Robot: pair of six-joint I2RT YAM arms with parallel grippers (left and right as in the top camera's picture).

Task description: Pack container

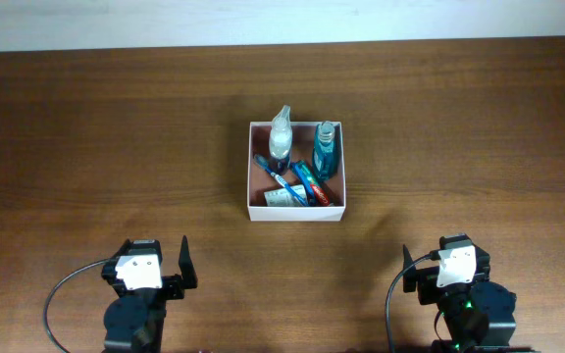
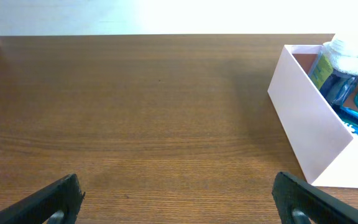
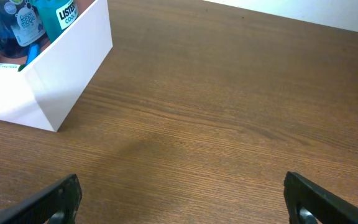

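Nearest, the left gripper (image 2: pixel 176 193) and right gripper (image 3: pixel 182 190) sit spread wide, holding nothing. Farther off at mid-table, between them, stands the container (image 1: pixel 296 213): square, shallow, white-walled, pinkish-brown inside, holding a white-capped bottle (image 1: pixel 281 137), teal mouthwash bottle (image 1: pixel 326 147) and toothpaste tube (image 1: pixel 314 182).

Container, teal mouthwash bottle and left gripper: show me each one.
container (image 1: pixel 296 213), overhead view, front white wall
teal mouthwash bottle (image 1: pixel 326 152), overhead view, bottle body
left gripper (image 2: pixel 176 190), left wrist view, midway between fingertips

brown wooden table (image 1: pixel 86 137) carries the white container (image 1: pixel 296 212).
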